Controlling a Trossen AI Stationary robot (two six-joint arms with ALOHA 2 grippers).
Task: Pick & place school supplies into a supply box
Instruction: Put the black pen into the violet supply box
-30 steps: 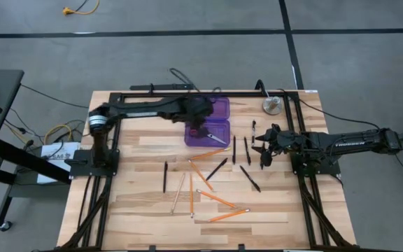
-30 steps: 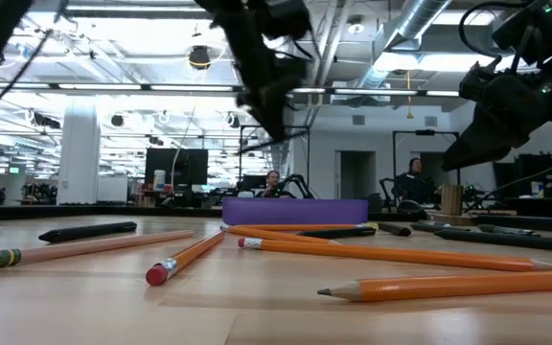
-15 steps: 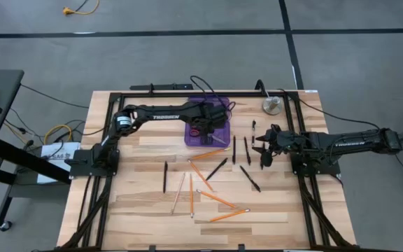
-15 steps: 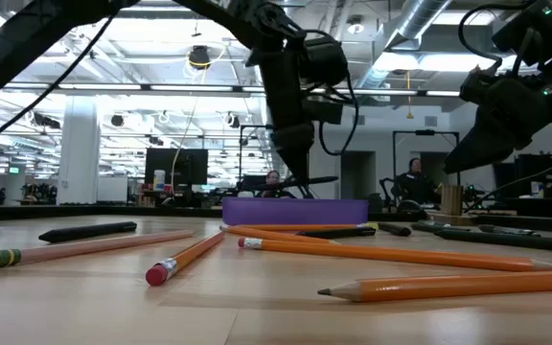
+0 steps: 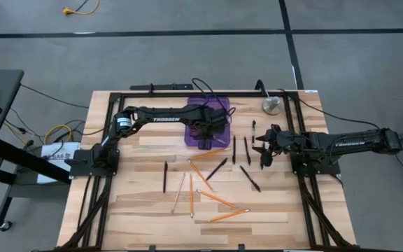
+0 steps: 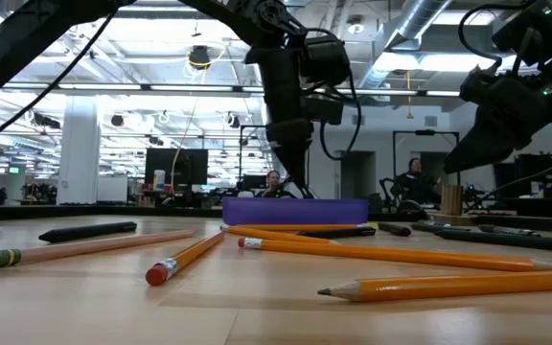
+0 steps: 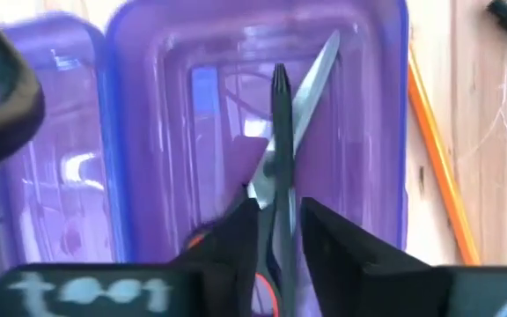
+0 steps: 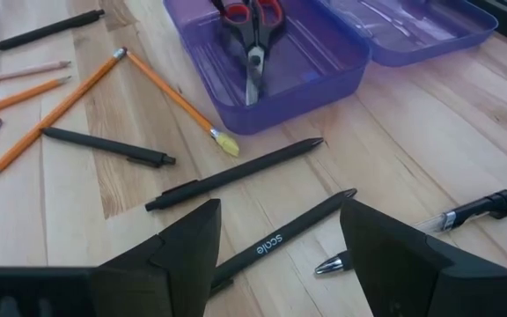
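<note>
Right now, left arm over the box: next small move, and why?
Probably open the left pincer wider. The scissors already lie inside the purple box, and the fingers stand slightly apart around a black pen. Pens and pencils still wait on the table.

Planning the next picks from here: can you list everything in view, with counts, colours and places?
table: one, pale wood
supply box: one, translucent purple, lid open, back middle of the table
scissors: one pair, red-handled, lying inside the box
pens: about six, black, right of and in front of the box
pencils: about six, orange and pale wood, front middle
metal disc: one, silver, back right
people: two, in the room behind
left gripper: open, over the scissors
right gripper: open, above the pens
</note>
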